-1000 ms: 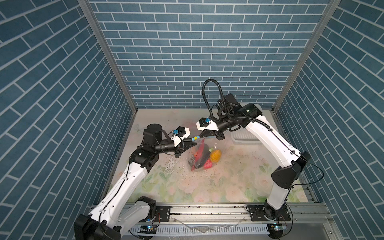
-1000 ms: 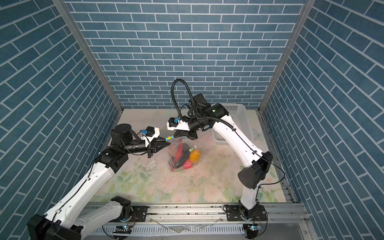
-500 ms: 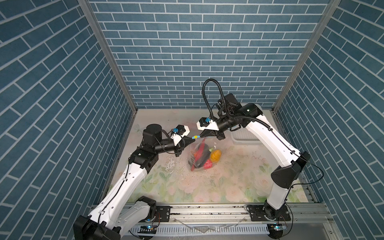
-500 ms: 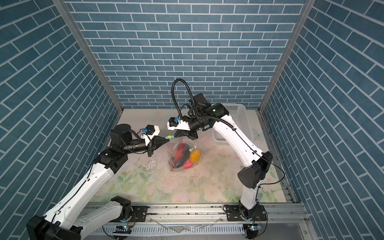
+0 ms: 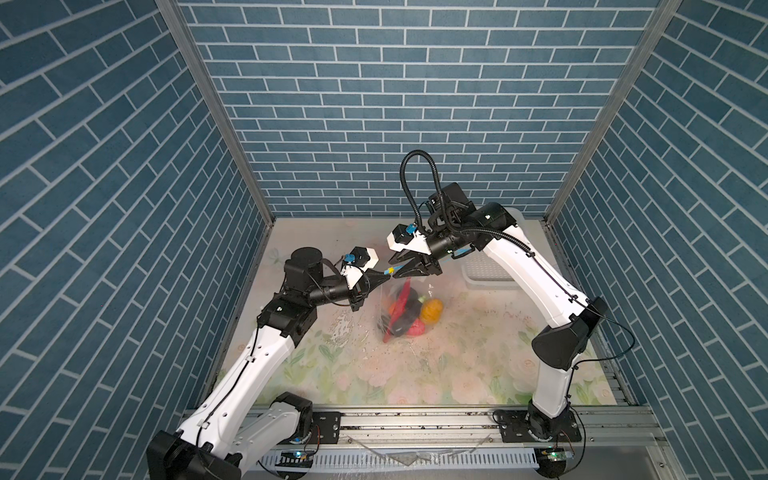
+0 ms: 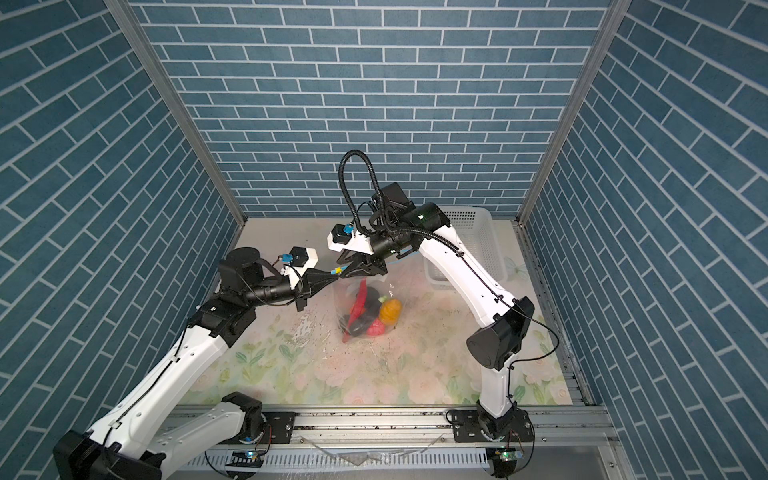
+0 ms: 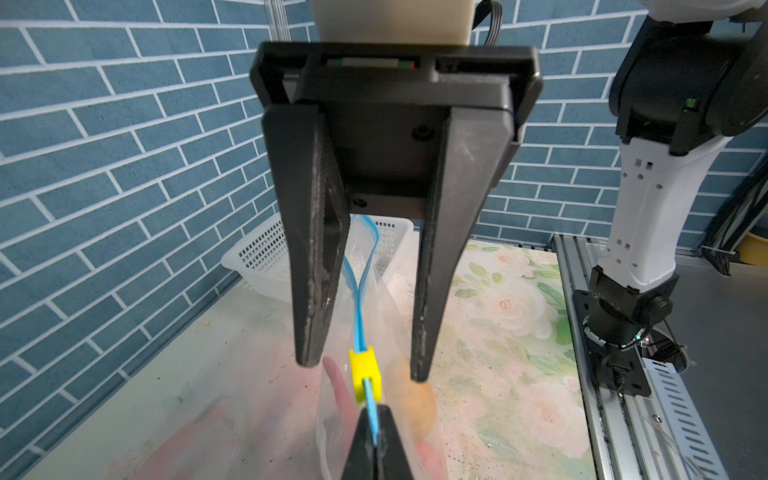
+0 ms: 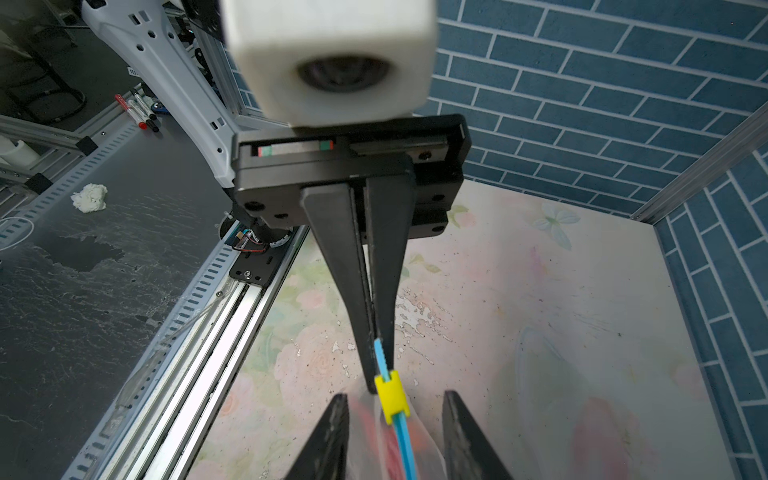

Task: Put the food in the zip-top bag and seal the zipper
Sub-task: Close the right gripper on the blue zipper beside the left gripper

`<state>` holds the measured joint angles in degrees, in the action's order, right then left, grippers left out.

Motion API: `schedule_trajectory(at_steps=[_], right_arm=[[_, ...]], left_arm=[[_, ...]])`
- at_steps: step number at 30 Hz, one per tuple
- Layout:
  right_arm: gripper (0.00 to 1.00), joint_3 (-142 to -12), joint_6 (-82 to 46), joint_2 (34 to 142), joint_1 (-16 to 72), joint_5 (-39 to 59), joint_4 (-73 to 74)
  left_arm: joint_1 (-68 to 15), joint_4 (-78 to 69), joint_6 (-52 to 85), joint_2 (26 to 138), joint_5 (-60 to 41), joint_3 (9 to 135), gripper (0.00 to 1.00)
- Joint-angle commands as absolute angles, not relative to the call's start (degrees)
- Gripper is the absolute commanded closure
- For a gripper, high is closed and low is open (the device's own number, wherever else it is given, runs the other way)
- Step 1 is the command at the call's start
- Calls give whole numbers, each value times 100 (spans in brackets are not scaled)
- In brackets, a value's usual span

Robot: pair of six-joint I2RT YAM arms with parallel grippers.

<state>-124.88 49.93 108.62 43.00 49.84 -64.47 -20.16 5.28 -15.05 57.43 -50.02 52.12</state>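
Note:
The clear zip-top bag (image 5: 409,309) hangs by its top edge over the floral table, and whether its bottom rests on the mat I cannot tell. The food is inside: a red chili (image 5: 402,296), an orange lump (image 5: 432,311), a pink lump (image 6: 376,328) and a dark eggplant (image 6: 359,328). My left gripper (image 7: 376,415) is shut on the end of the light-blue zipper (image 7: 358,316), just behind the yellow slider (image 7: 365,374). My right gripper (image 8: 395,398) faces it and is open, one finger on each side of the slider (image 8: 392,399) without touching it. Beyond the slider the two blue tracks part.
A white perforated basket (image 6: 478,241) stands at the back right by the brick wall, behind the right arm. The floral mat (image 5: 415,374) is bare in front of the bag. Both wrists meet above the middle of the table.
My right gripper has gone from shut to open around the slider. The left gripper has shut on the zipper's end. The right arm has moved a little to the left; the bag has barely moved.

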Motion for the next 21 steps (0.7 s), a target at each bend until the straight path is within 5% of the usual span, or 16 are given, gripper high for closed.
schedule_trajectory(at_steps=[1, 9, 21], right_arm=[[66, -12752, 4992, 10923, 4351, 5247, -6548], [88, -12756, 5043, 10916, 4362, 5274, -6617], [100, -12844, 5119, 10889, 4332, 4969, -6803]], left_arm=[[-2042, 292, -1481, 5671, -5080, 5180, 100], [-2043, 308, -1500, 5663, -5046, 5150, 100], [-2047, 73, -1406, 5573, -4655, 4966, 100]])
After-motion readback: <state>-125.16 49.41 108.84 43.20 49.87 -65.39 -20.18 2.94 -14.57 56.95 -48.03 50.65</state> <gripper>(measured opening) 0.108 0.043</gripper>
